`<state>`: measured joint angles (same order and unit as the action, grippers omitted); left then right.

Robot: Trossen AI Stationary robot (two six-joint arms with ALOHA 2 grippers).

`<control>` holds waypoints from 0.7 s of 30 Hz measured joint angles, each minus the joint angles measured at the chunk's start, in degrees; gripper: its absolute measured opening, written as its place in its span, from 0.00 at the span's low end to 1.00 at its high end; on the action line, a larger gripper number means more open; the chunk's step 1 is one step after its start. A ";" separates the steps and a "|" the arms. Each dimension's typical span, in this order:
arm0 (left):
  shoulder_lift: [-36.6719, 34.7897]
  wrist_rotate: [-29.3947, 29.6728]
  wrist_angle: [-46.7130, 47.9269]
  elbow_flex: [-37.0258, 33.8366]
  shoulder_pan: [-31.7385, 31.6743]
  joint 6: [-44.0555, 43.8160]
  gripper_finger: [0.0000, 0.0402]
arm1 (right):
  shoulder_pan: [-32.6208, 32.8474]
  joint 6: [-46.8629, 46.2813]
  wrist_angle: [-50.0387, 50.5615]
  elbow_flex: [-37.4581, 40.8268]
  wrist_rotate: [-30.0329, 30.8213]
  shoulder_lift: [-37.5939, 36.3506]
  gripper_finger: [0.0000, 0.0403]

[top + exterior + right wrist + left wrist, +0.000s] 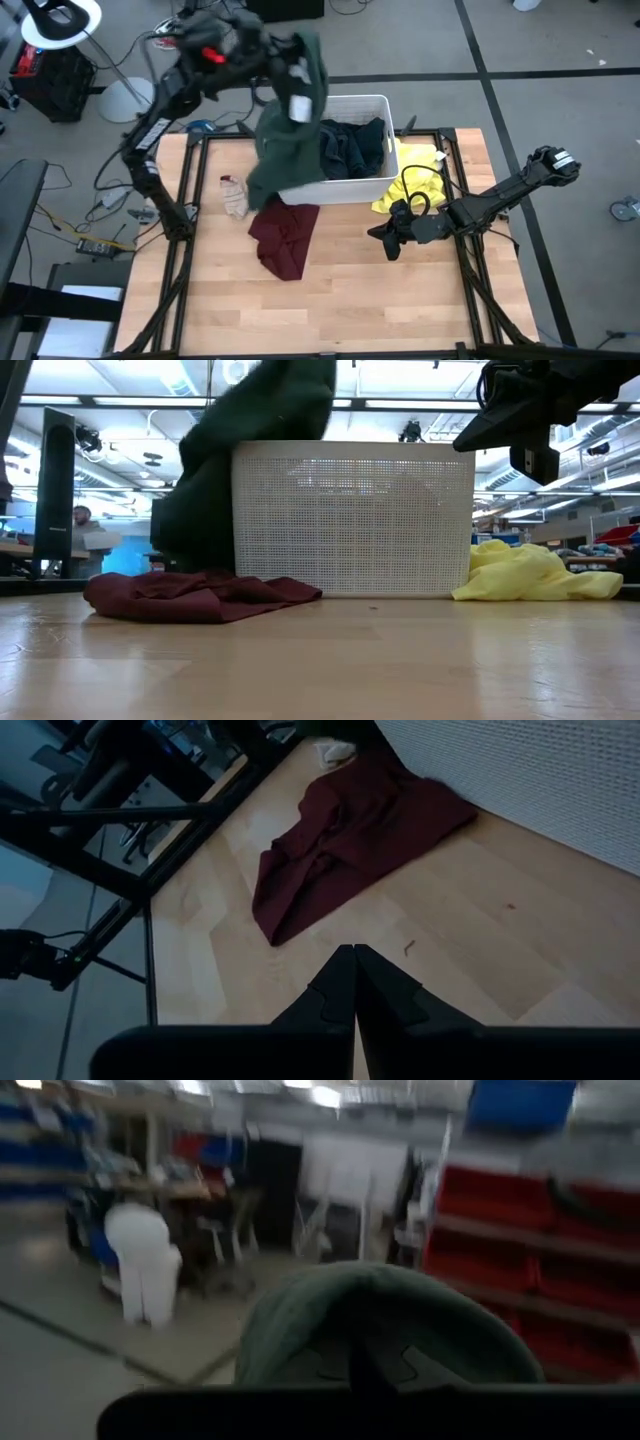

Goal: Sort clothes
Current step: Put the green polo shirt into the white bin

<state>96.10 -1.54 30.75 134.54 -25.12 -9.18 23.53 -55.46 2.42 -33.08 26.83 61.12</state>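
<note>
My left gripper [300,62] is raised high over the tub's far left corner, shut on the dark grey-green jacket [285,130]. The jacket hangs down over the left end of the white tub [375,105], as the low view [250,450] also shows. Dark jeans [355,148] lie in the tub. A maroon piece [285,238] lies flat in front of the tub, a yellow piece [410,185] against its right end, and a small pale sock [233,196] to its left. My right gripper [386,240] is shut and empty, above the table right of the maroon piece [340,850]. My left gripper holds the jacket by an upper part, a bulge of green cloth [385,1325] that drapes over the fingertips and hides the place of contact. The jacket hangs slack below the gripper, and its lower end [195,545] reaches down beside the maroon piece at the tub's left corner.
Black frame rails [185,200] run along the table's left and right sides. Bare wood [350,300] lies toward the near edge. A white lamp [60,25] and cables are on the floor beyond the far left corner.
</note>
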 joint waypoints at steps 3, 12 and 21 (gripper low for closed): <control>1.47 -1.09 4.93 -1.64 0.02 0.23 0.00 | -0.01 -0.02 -0.06 0.00 0.02 0.00 0.01; 6.26 5.81 22.94 -6.85 -0.01 3.13 0.00 | -0.02 -0.06 -0.24 0.00 0.11 0.00 0.02; 7.56 2.81 21.72 -22.58 0.56 2.98 0.01 | -0.02 -0.15 -0.73 0.00 0.11 0.00 0.01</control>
<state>103.66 1.27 52.47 111.96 -24.56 -6.20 23.51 -55.61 1.69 -33.08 26.94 61.12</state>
